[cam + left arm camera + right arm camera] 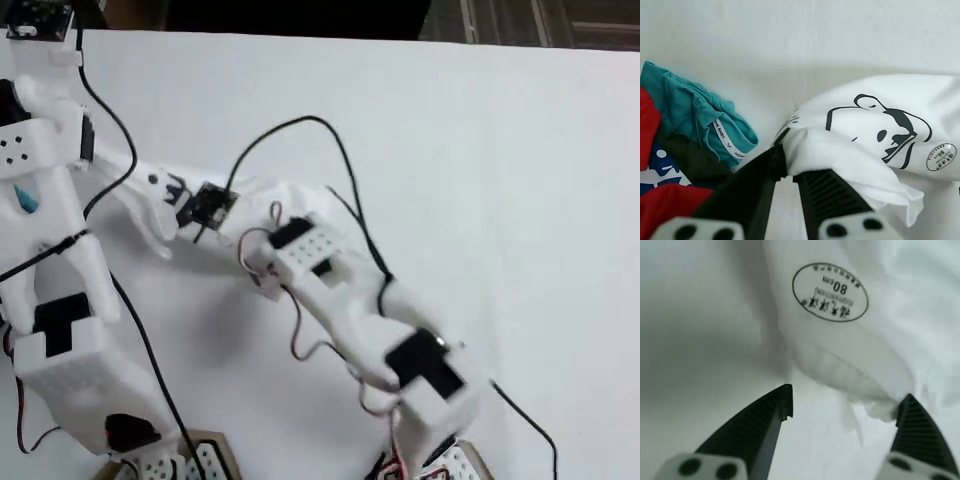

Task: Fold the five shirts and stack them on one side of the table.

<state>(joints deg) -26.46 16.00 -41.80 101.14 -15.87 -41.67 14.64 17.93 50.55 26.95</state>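
A shirt (pixel 880 110) lies on the table (pixel 790 40). A heap of shirts (pixel 685 135) sits beside it, with a strip of bare table between them. The left gripper (pixel 789 167) pinches a fold at the shirt's edge, on the side nearest the heap. At another edge the right gripper (pixel 846 396) stands with jaws wide apart, the hem just ahead of them. The right arm (pixel 340 290) stretches slantwise from the table's near edge towards the far left.
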